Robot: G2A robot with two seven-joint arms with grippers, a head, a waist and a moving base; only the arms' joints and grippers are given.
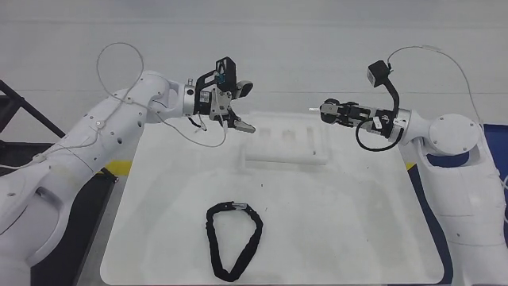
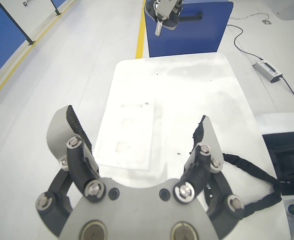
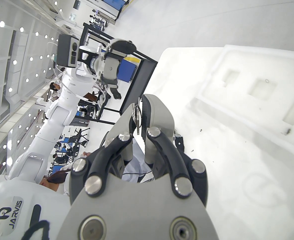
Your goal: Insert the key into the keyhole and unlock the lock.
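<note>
Robotics lab hall, yellow floor line [image 2: 139,26], blue partition panels [image 2: 2,41], rows of ceiling lights [image 3: 2,23]

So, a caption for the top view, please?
Right jaws hold a small silver metal key; a black looped chain lock lies on the white table.

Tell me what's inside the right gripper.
A key, clamped in the right gripper with its blade sticking out. The fingers cover most of its head.
</note>
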